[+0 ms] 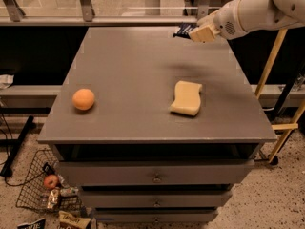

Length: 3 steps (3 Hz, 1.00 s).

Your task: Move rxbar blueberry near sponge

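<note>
— Tool point(193, 32) first: where do we have it?
— Over the far right of the table point(143, 75), near the back edge, pinching the bar point(182, 31) by one end. The bar's dark free end sticks out to the left of the tool.
— Is the bar off the table?
— We judge so. A soft shadow point(190, 70) lies on the table in front of the tool, which suggests that both hang above the surface. We cannot make out a clear gap, though.
— So how far along are we?
— The grasp looks done and, as we read it, the lift too. The carry and the set-down are left. The sponge point(187, 98) lies flat toward the front right of the table, well apart from the bar, so the bar is not near it yet.
— And the arm point(252, 8)?
— It comes in from the upper right and slopes down and leftward to the wrist, with the tool pointing left along the back edge.
— Anything to mind?
— The orange point(83, 99) sits at the front left, well away from our path. We would bring the bar forward and set it just beside the sponge without nudging it.
</note>
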Tool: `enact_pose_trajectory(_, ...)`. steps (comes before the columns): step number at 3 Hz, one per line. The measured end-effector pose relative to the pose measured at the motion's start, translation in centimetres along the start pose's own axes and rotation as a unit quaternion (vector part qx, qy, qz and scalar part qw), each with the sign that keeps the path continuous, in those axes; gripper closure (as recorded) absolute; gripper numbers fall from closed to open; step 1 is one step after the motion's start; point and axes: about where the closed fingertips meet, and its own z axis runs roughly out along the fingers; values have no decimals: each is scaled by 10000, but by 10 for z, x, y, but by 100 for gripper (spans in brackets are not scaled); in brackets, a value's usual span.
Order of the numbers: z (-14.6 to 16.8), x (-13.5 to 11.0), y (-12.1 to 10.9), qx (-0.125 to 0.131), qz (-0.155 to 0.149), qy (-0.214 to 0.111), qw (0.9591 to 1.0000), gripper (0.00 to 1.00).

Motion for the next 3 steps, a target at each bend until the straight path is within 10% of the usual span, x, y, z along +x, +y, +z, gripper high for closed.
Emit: enact_pose_trajectory(3,0,70,74,-1484,2,1133,9824,100)
